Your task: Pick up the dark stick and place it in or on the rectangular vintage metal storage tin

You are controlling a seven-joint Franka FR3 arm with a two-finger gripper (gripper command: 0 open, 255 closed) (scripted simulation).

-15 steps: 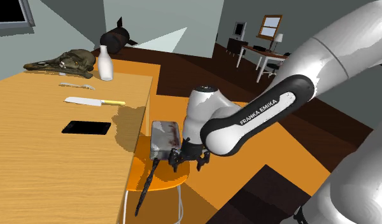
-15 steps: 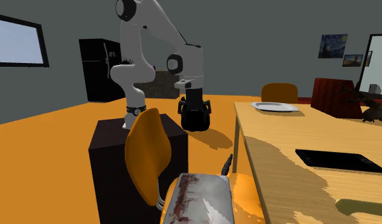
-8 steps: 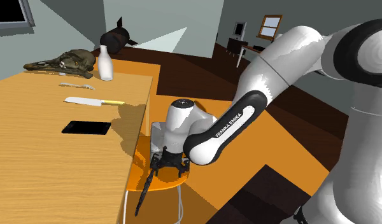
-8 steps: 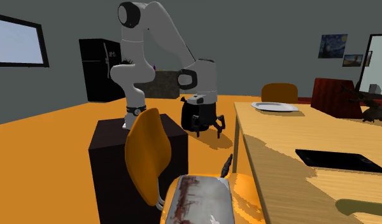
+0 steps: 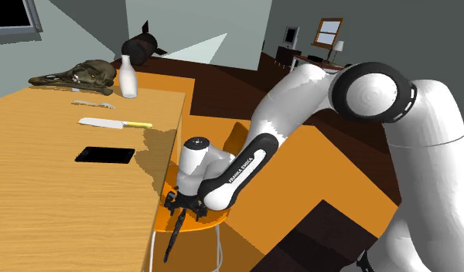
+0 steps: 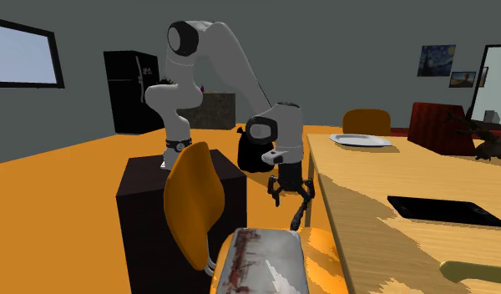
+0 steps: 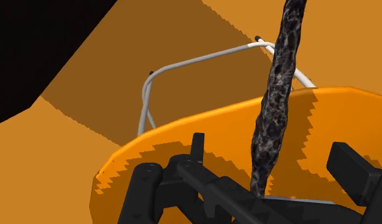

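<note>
The dark, rough stick (image 5: 175, 232) lies on the orange chair seat (image 5: 209, 220) beside the table, one end reaching out past the seat's edge. My gripper (image 5: 184, 203) hangs low over the stick's upper end, open. In the wrist view the stick (image 7: 277, 95) runs up between the two fingers (image 7: 354, 169), which stand apart and do not touch it. The rectangular tin (image 6: 261, 262), pale with rusty red stains, rests on the same seat nearest the second exterior camera, with the stick (image 6: 297, 217) and gripper (image 6: 290, 192) just beyond it.
The wooden table (image 5: 45, 193) carries a black tablet (image 5: 105, 155), a knife (image 5: 114, 123), a white bottle (image 5: 128, 77) and a dark skull-like object (image 5: 76, 75). The chair's back (image 6: 190, 205) rises beside the tin. The dark stand (image 6: 144, 200) sits behind it.
The arm has swung towards the table and lowered; the gripper moved from the robot's side of the seat down to the stick's upper end, with its fingers spread.
</note>
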